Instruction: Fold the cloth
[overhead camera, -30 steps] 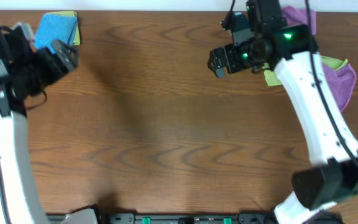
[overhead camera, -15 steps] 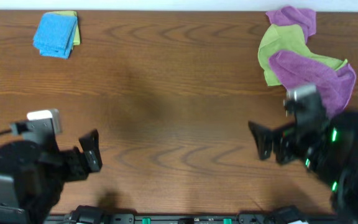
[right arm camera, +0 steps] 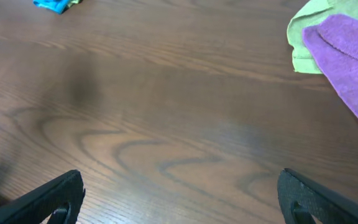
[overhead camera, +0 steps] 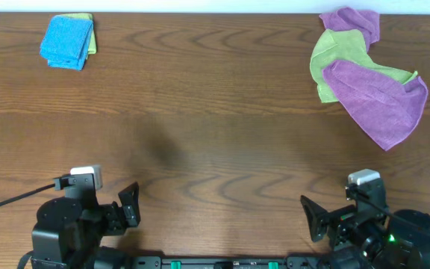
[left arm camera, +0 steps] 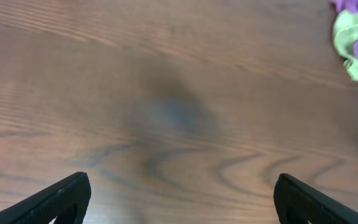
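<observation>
The sky-blue cloth (overhead camera: 67, 41) lies folded at the table's far left corner, on top of a lime-green cloth (overhead camera: 90, 37). Its corner also shows at the top left of the right wrist view (right arm camera: 53, 5). My left gripper (overhead camera: 129, 205) is open and empty at the near left edge, far from the cloth. In the left wrist view (left arm camera: 179, 190) its jaws stand wide apart over bare wood. My right gripper (overhead camera: 312, 217) is open and empty at the near right edge. In its own view (right arm camera: 180, 186) there is only wood between the jaws.
A crumpled purple cloth (overhead camera: 379, 101) lies over a lime-green cloth (overhead camera: 334, 60) at the far right, with another purple piece (overhead camera: 349, 21) behind. Both show in the right wrist view: purple (right arm camera: 353, 56), green (right arm camera: 309, 31). The table (overhead camera: 215, 127) is brown wood.
Both arms have drawn back from the far corners to the near edge. The left arm has left the folded blue cloth, which now lies uncovered.
</observation>
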Available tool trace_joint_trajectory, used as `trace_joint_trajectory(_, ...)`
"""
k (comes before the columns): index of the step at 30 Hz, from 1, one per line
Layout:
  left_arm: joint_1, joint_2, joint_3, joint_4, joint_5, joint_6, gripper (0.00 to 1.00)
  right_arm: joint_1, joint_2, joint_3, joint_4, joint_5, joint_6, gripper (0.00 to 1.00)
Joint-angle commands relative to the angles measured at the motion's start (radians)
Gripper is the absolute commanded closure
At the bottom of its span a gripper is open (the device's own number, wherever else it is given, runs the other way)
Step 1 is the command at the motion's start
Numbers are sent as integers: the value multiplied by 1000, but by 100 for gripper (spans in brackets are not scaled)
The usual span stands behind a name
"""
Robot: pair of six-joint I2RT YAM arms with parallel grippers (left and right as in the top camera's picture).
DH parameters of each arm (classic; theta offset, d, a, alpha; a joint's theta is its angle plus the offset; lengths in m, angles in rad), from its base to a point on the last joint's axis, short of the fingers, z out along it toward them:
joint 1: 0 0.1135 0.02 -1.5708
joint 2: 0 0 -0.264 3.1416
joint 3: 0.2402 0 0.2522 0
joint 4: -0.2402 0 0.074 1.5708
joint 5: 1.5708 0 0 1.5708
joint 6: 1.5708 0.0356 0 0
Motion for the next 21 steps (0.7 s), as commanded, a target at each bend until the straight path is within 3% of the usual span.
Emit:
trace_joint_trajectory(1,-3,-8,4,9,10,-109,5,6,-2,-7,-1,1,18,1)
trace_joint_trajectory(5,-3,-8,4,9,10,-316,5,6,-2,-7,-1,1,18,1)
trace_joint_trajectory(9,-3,-8,4,10,8,-393,5,6,-2,-7,-1,1,18,1)
trace_joint_trajectory(15,-3,-8,-49,10,-212,-318,5,6,-2,-7,-1,1,18,1)
trace_joint_trajectory(21,-3,-9,-261,269,-234,25,5,6,-2,-7,-1,0,18,1)
